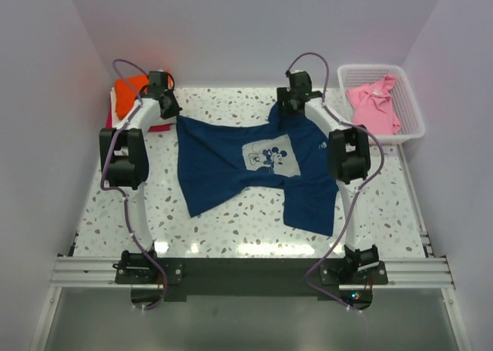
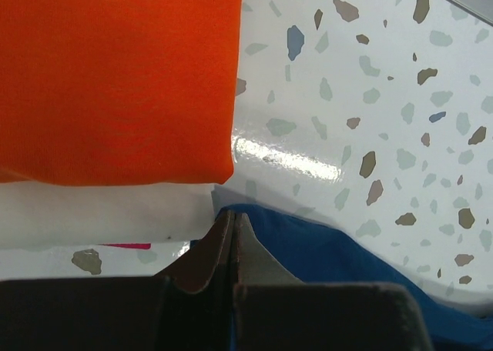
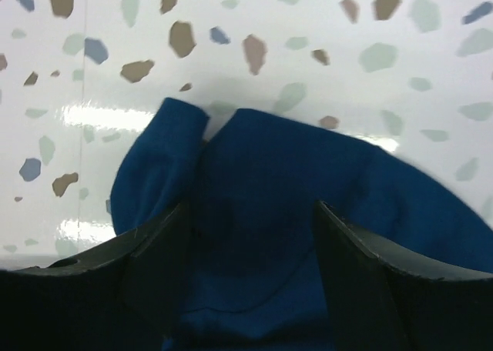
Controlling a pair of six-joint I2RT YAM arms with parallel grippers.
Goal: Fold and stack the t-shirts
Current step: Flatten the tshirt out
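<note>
The navy blue t-shirt point(image 1: 246, 166) lies spread out on the speckled table, its white chest graphic facing up. At the shirt's far left corner my left gripper point(image 1: 168, 105) is shut, and blue cloth point(image 2: 347, 259) shows pinched between its fingers point(image 2: 233, 216). Over the far right corner my right gripper point(image 1: 291, 105) stands open, its fingers either side of loose navy cloth point(image 3: 262, 182) without gripping it. Folded orange point(image 2: 115, 74), cream point(image 2: 100, 212) and magenta point(image 2: 123, 245) tees are stacked at the far left. A pink tee point(image 1: 373, 105) lies in the basket.
The white lattice basket point(image 1: 412, 128) stands at the far right corner of the table. The folded stack point(image 1: 127, 89) sits right beside my left gripper. White walls close in the table on three sides, and the arm bases sit on the near rail point(image 1: 246, 272).
</note>
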